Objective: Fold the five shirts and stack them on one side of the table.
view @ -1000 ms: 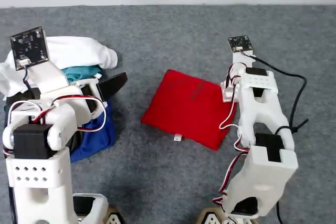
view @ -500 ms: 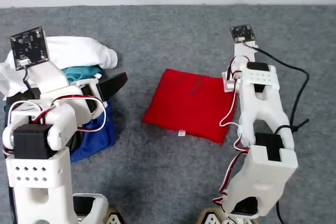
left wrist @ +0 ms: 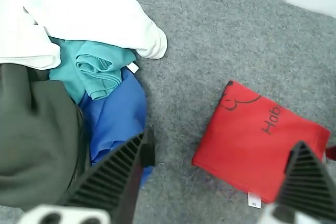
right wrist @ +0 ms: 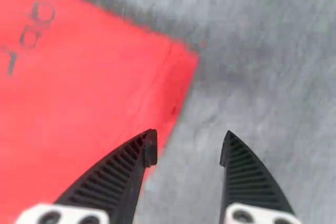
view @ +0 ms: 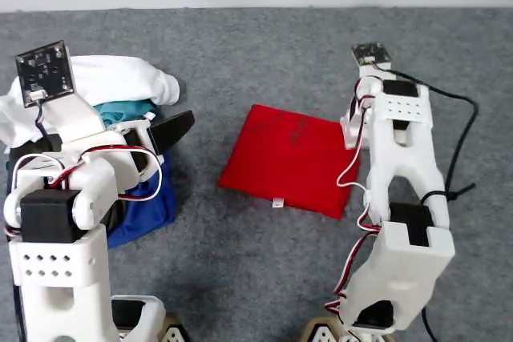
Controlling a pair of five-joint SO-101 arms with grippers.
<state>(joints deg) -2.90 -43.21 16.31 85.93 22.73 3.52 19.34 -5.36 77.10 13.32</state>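
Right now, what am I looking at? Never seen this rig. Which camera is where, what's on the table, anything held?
Two small robot arms sit side by side at a grey table. The high view looks down from a fixed camera; each wrist view looks out past that arm's own gripper. A folded red shirt lies mid-table. Beside the left arm is a loose pile: white shirt, teal shirt, blue shirt, dark shirt. The left gripper is open near the pile. The right gripper is open at the red shirt's edge. Nothing is held.

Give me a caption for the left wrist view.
Open left gripper hangs over the grey table, between a folded red shirt and a loose pile of white, teal, blue and dark shirts.
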